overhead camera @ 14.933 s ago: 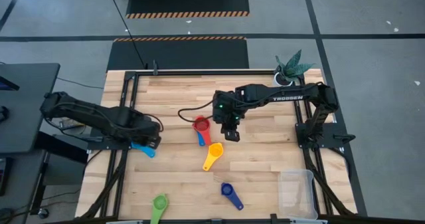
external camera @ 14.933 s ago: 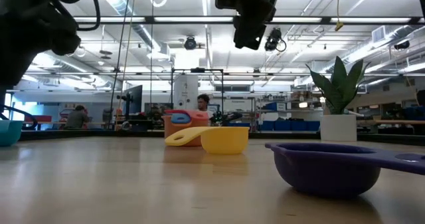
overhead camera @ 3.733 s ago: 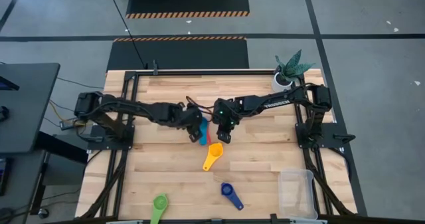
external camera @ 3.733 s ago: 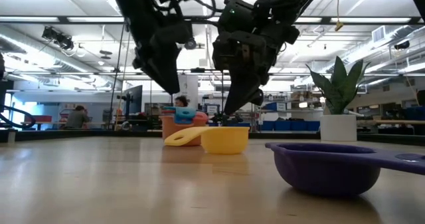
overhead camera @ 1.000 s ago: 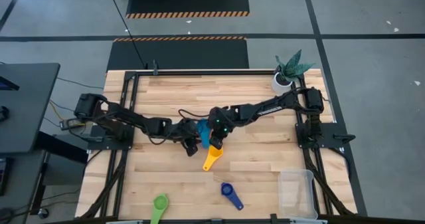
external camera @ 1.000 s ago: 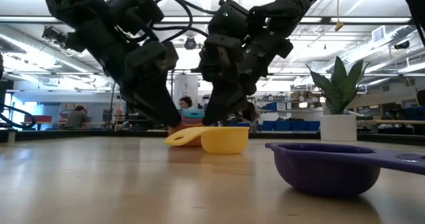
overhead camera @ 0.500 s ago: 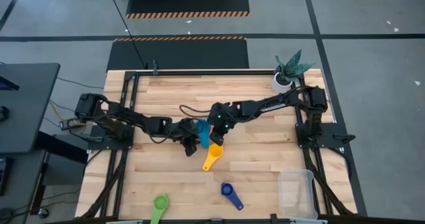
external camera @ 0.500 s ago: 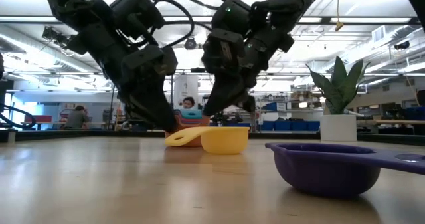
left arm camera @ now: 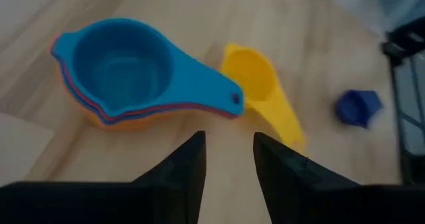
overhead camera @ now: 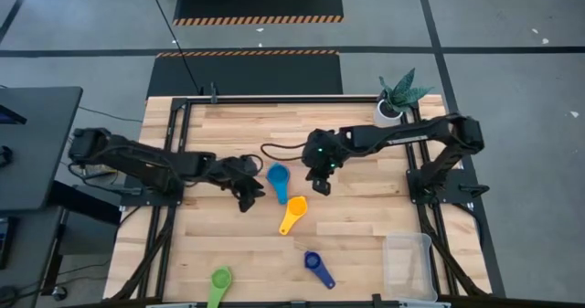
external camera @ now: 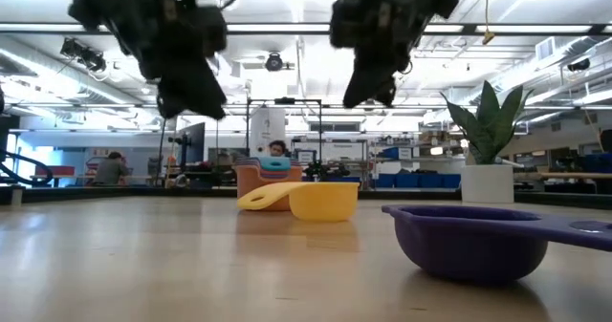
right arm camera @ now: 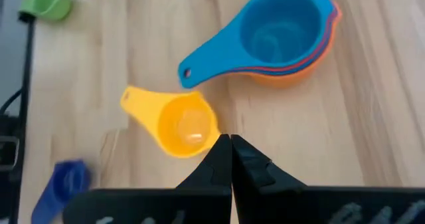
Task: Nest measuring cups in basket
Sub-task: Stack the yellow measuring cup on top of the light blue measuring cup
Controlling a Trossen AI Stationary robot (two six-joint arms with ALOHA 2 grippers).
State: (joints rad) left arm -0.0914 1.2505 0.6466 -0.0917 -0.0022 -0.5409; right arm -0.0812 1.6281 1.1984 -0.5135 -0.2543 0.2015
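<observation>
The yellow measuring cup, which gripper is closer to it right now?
Right. The right gripper hangs just past the yellow cup on the plant side; the left gripper is farther off, beyond the light blue cup stack.

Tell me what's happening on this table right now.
Two dark robot arms are nesting plastic measuring cups. A light blue cup sits in a stack on red and orange cups mid-table. The left gripper, fingers open, and the right gripper, fingers shut, hover on either side of it, holding nothing. A yellow cup, a dark blue cup and a green cup lie loose on the wood. The clear plastic basket at the front right corner holds no cups.
</observation>
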